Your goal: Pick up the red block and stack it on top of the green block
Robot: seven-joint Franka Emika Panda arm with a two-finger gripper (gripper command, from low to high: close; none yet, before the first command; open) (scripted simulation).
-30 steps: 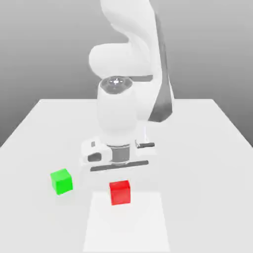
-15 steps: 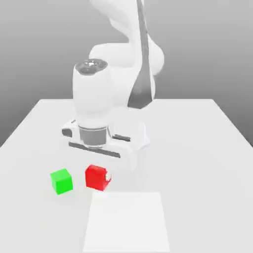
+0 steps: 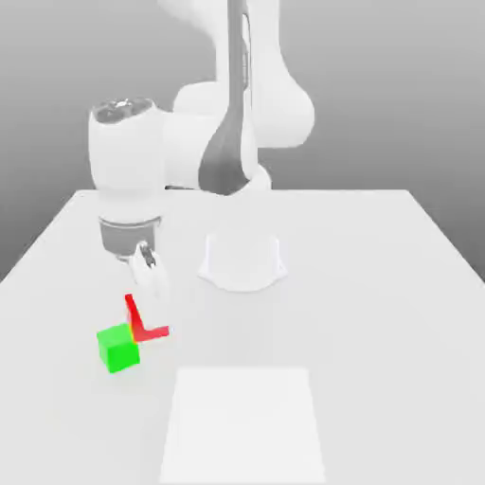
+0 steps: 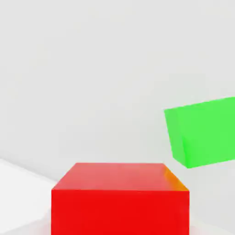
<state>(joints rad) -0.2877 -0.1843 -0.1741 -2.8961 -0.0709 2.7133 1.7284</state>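
Gripper closed firmly on the red block, its pale tip covering part of the block in the exterior view. The red block sits right at the fingertips, with an orange tint along one edge. Just beside the gripper, toward the exterior view's left, is the green block, set slightly askew to the red one; whether the two touch is hard to tell. Farther from the gripper, toward the exterior view's right, a white square lies on the pale table.
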